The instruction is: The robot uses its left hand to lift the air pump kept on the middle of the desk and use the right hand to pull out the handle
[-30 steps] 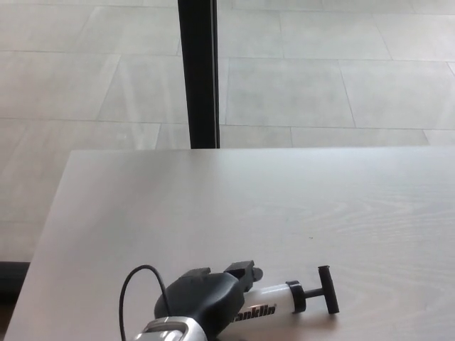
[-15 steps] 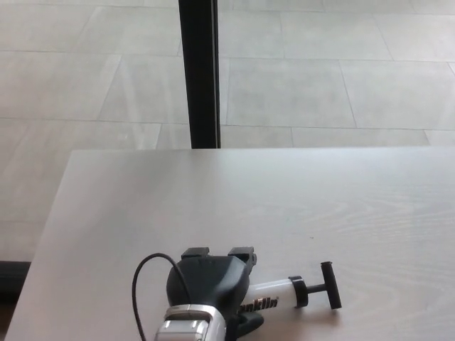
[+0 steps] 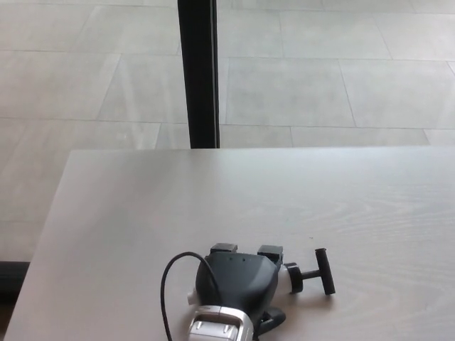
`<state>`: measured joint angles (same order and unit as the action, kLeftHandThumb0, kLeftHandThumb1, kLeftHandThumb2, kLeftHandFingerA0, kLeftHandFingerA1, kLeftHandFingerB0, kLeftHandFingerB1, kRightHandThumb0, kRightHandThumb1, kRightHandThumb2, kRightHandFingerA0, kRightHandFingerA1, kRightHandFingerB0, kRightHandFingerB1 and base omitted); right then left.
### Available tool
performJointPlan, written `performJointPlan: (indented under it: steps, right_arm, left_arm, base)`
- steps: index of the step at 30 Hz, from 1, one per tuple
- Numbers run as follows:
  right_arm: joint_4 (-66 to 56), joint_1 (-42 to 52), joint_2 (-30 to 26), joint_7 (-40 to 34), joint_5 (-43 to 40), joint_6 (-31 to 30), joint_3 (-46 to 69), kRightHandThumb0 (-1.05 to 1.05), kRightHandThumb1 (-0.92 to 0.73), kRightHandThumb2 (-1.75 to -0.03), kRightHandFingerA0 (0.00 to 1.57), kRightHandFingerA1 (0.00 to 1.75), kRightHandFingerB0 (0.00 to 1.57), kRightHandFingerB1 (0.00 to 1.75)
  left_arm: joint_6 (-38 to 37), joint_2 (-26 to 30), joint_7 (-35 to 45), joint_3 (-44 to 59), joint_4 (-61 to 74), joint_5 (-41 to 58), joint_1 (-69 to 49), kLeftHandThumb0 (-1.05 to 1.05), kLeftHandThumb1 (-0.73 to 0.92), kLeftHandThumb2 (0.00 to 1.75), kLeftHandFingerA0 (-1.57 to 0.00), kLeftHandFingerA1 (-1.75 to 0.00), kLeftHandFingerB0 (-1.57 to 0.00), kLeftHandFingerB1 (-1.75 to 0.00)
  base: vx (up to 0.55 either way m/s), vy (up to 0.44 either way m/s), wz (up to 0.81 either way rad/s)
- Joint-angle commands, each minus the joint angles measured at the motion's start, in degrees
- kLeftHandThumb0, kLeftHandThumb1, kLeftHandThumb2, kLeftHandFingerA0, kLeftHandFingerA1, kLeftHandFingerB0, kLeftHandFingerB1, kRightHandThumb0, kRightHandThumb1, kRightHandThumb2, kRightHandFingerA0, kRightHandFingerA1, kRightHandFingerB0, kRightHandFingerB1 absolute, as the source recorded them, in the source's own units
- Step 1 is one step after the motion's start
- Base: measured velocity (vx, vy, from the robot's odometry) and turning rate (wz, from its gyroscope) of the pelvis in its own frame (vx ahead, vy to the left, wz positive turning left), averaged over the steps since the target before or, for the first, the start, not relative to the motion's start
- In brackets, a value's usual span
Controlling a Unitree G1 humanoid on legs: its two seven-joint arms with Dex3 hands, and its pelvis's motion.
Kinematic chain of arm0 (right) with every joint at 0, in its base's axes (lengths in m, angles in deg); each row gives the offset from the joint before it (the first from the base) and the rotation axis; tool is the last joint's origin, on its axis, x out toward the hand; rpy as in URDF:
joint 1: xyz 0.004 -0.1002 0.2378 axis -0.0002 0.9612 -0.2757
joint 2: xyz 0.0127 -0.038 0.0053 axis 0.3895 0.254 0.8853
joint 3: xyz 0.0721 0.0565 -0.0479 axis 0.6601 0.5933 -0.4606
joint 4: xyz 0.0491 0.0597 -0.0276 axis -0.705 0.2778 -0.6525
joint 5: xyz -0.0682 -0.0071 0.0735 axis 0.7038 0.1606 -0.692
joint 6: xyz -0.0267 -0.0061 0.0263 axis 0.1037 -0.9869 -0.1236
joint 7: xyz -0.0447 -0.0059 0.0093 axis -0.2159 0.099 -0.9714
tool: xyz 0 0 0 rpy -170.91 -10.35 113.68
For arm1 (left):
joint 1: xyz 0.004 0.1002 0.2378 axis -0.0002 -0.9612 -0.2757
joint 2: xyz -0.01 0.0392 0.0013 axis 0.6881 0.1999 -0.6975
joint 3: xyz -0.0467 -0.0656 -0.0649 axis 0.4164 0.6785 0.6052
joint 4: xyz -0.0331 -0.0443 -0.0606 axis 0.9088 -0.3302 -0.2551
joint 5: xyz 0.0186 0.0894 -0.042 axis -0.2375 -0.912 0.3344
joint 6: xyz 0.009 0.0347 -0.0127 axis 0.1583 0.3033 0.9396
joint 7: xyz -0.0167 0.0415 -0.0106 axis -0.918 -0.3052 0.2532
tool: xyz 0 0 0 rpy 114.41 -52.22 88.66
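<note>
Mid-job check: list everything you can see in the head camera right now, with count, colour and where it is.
air pump: one, pale barrel mostly hidden under the hand, black T-handle sticking out to picture right, near the front of the desk.
desk: one, light wood grain, fills the lower half of the view.
floor: large pale grey tiles, beyond the desk's far edge.
post: one, black, upright, standing behind the desk at upper centre-left.
cable: one, black, looping out from the wrist on its left side.
left hand: one, black with a silver wrist, over the pump barrel at the bottom centre; whether its fingers have closed on the pump cannot be seen.
right hand: not in view.
</note>
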<state>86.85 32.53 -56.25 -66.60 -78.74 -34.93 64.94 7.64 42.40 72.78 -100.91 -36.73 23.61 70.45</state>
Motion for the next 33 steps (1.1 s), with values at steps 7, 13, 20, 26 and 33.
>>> performJointPlan:
  steps: [7,13,20,26,33]
  right_arm:
    - [-0.8,1.56,-1.4,-0.16,2.02,0.73,0.45,-0.51,-0.74,-0.62,0.55,0.7,0.52,0.46]
    - [-0.84,2.01,-1.28,-0.09,1.77,-0.24,1.22,-0.48,-0.73,-0.62,0.56,0.68,0.5,0.45]
    - [-0.1,2.0,-1.25,-0.64,3.09,1.67,0.69,-0.44,-0.74,-0.62,0.57,0.67,0.49,0.45]
    - [-0.76,2.48,-0.14,-1.9,2.68,2.03,1.66,-0.36,-0.73,-0.61,0.59,0.74,0.52,0.46]
    - [-1.64,2.42,0.53,-2.09,1.79,1.19,2.22,-0.34,-0.73,-0.61,0.65,0.8,0.54,0.46]
  left_arm:
    - [2.35,5.63,10.17,-1.03,-0.16,-6.82,-2.29,-0.67,0.79,0.63,-0.22,-0.64,-0.22,-0.36]
    - [2.49,5.66,11.29,2.14,0.83,-8.19,-3.48,-0.64,0.74,0.62,-0.21,-0.67,-0.21,-0.36]
    - [-1.42,4.12,6.79,5.08,0.8,-7.64,-5.53,-0.47,0.71,0.6,-0.65,-1.16,-0.23,-0.38]
    - [-9.14,4.09,-0.66,9.48,0.84,-3.76,-9.36,-0.2,0.71,0.69,-0.71,-1.56,-0.4,-0.5]
    - [-11.68,3.29,-3.33,12.08,-1.17,-4.01,-11.09,-0.22,0.77,0.71,-0.74,-1.19,-0.67,-0.68]
  base:
    - [0.0,0.0,0.0]
    - [0.0,0.0,0.0]
    - [0.0,0.0,0.0]
    - [0.0,0.0,0.0]
    - [0.0,0.0,0.0]
